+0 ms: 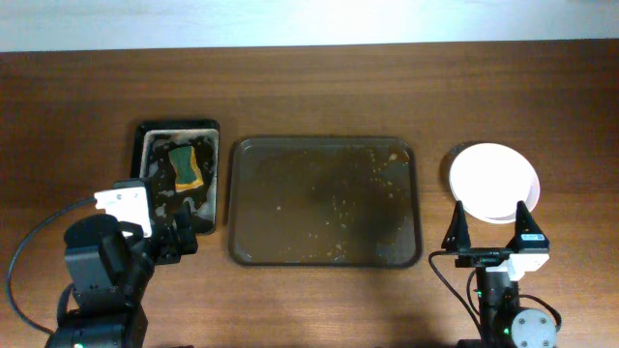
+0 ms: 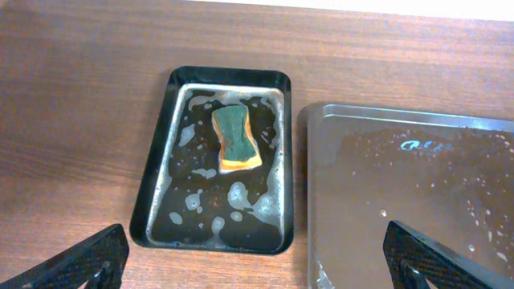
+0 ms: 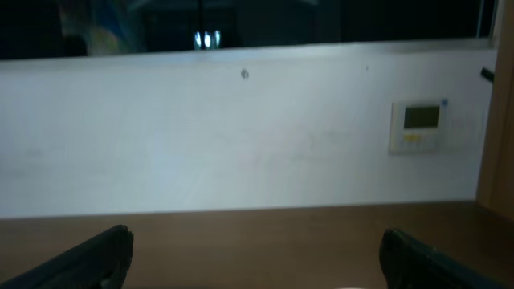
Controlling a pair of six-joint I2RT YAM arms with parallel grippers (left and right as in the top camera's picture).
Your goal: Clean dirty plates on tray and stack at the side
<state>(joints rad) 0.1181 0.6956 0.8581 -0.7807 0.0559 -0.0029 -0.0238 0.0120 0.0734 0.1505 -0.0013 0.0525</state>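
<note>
Two pincers, left gripper (image 2: 257, 249) and right gripper (image 1: 491, 230), stand fully open, holding nothing. The round white plates (image 1: 493, 174) sit stacked right of the dark brown rectangular tray (image 1: 324, 208) (residue-flecked).

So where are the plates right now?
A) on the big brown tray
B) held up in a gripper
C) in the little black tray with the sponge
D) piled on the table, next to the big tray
D: the overhead view shows the plates piled on the table to the right of the tray, which holds only wet specks, and the sponge lies alone in the small black tray.
</note>
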